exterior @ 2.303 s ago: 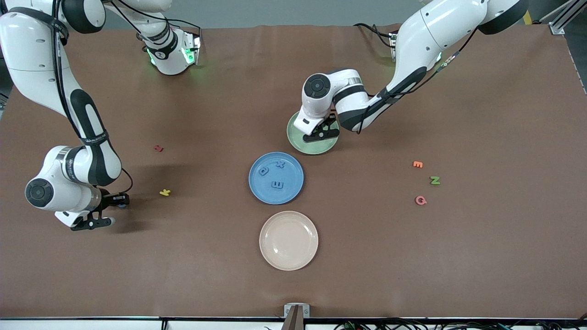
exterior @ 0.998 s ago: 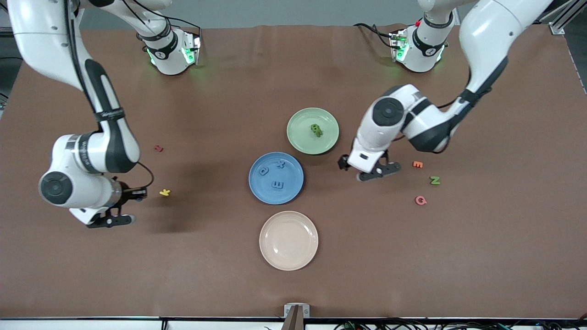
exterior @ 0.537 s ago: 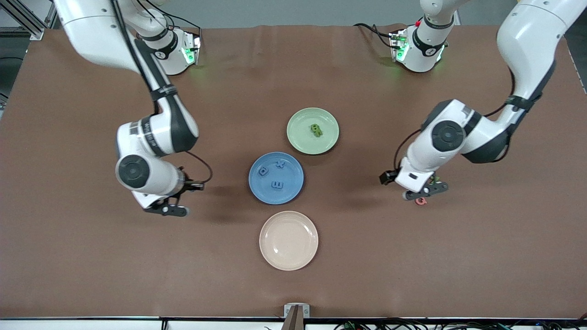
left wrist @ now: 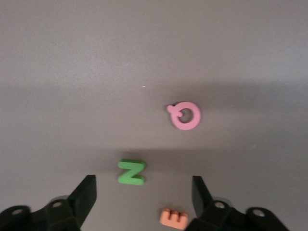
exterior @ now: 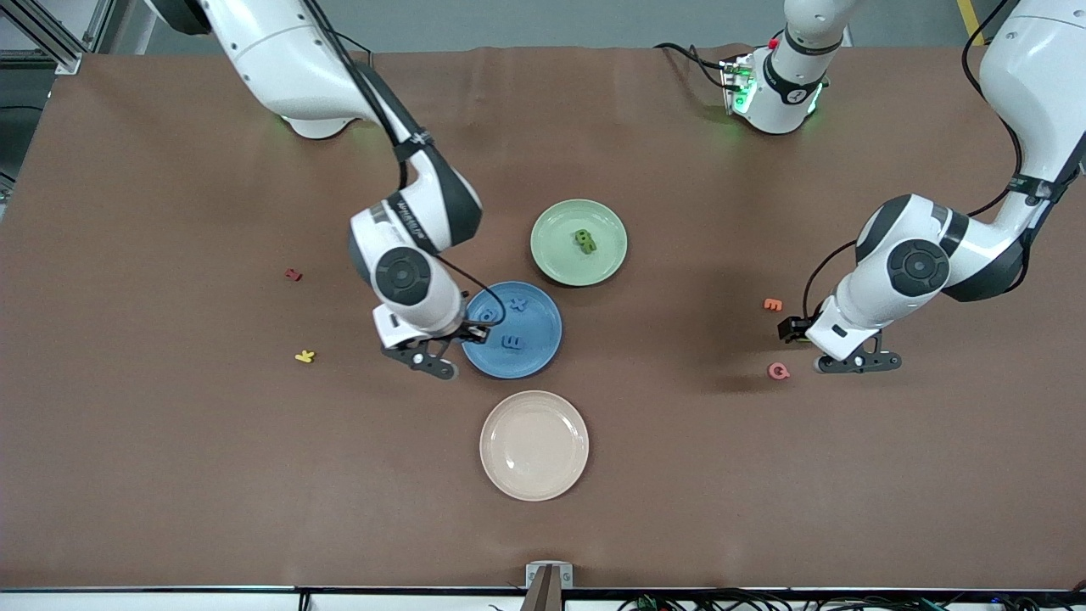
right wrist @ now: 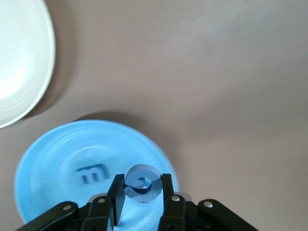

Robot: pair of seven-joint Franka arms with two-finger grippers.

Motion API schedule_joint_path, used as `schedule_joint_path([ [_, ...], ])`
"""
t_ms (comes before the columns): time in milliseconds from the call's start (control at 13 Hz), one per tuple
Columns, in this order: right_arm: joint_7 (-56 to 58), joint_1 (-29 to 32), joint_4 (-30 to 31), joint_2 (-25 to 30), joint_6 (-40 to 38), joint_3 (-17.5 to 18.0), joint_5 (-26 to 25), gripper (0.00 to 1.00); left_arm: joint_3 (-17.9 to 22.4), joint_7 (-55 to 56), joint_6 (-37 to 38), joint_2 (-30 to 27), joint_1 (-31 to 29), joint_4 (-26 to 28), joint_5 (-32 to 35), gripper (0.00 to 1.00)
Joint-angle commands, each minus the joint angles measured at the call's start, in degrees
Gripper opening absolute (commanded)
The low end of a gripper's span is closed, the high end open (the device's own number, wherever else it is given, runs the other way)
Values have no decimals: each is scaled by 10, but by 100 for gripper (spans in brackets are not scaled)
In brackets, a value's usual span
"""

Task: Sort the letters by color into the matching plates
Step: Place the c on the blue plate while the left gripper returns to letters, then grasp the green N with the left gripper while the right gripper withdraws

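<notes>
The letters are partly sorted: a blue round letter has travelled with the right tool, which pinches it over the rim of the blue plate, where blue letters already lie. The left tool, jaws wide and holding nothing, has moved from the green plate, which holds green letters, to hover over the green N, beside the pink letter and orange letter. Judging by this, one drop and one pick are imminent. In the front view the N is hidden by the left arm. The cream plate holds nothing; red and yellow letters lie on the worktop.
</notes>
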State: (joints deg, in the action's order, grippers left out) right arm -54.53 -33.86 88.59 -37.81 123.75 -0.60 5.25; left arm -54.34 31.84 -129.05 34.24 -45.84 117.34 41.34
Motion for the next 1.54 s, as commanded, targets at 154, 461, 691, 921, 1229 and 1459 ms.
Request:
schedule_joint_path([
  [154, -114, -58, -72, -73, 48, -6, 2, 22, -4, -46, -20, 18, -26, 25, 60, 76],
  [461, -151, -82, -92, -98, 80, -6, 2, 23, -3, -52, -31, 35, -36, 30, 74, 72],
  [691, -157, -87, -92, -104, 90, -7, 0, 23, -3, -52, -40, 38, -38, 37, 74, 71],
  [921, -150, -78, -92, -104, 90, -7, -2, 24, 5, -52, -47, 41, -37, 41, 74, 66],
  [1229, -150, -77, -92, -100, 84, -8, -1, 84, 21, -52, -57, 54, -36, 40, 95, 62],
  [1459, -146, -76, -88, -78, 21, -10, -2, 99, 29, -52, -64, 59, -36, 40, 95, 62],
])
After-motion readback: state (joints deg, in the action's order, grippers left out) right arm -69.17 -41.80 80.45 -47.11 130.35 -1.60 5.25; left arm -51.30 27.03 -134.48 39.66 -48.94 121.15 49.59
